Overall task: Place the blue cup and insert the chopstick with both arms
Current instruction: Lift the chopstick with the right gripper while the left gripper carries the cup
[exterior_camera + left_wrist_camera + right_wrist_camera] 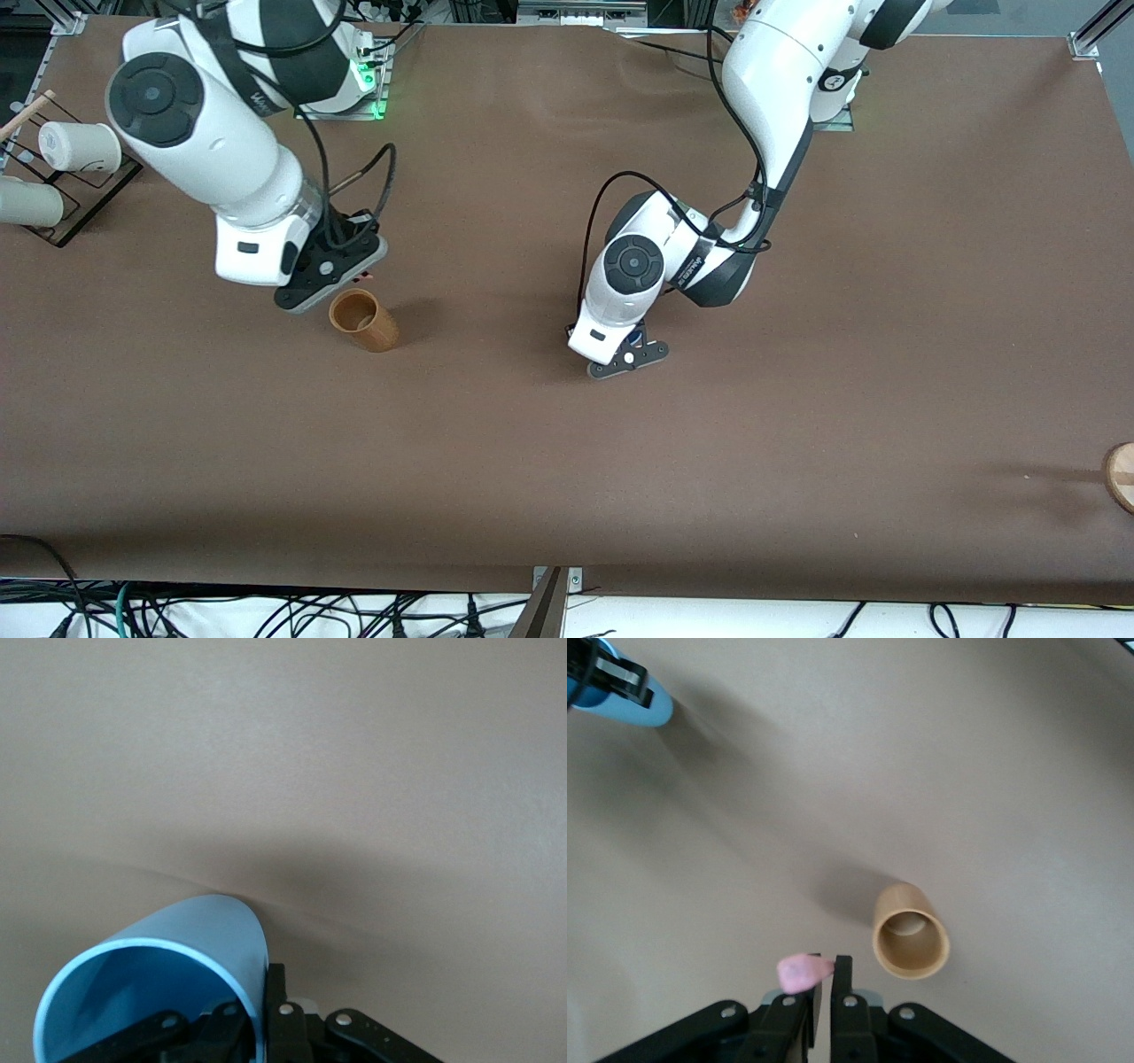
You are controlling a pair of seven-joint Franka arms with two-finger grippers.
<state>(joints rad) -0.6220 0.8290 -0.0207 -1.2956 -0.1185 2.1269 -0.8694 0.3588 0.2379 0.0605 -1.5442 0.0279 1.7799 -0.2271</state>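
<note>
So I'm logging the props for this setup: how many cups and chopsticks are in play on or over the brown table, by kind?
Blue cups: 1, the blue cup, held by the left gripper.
Tan cups: 1, the tan cup, standing on the table.
Chopsticks: 1, the chopstick, held by the right gripper.
Total: 3

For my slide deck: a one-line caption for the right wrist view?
Right gripper holds the pink chopstick above the table beside the tan cup.

right gripper (330, 276) over tan cup (364, 322); left gripper (631, 354) low mid-table.
</note>
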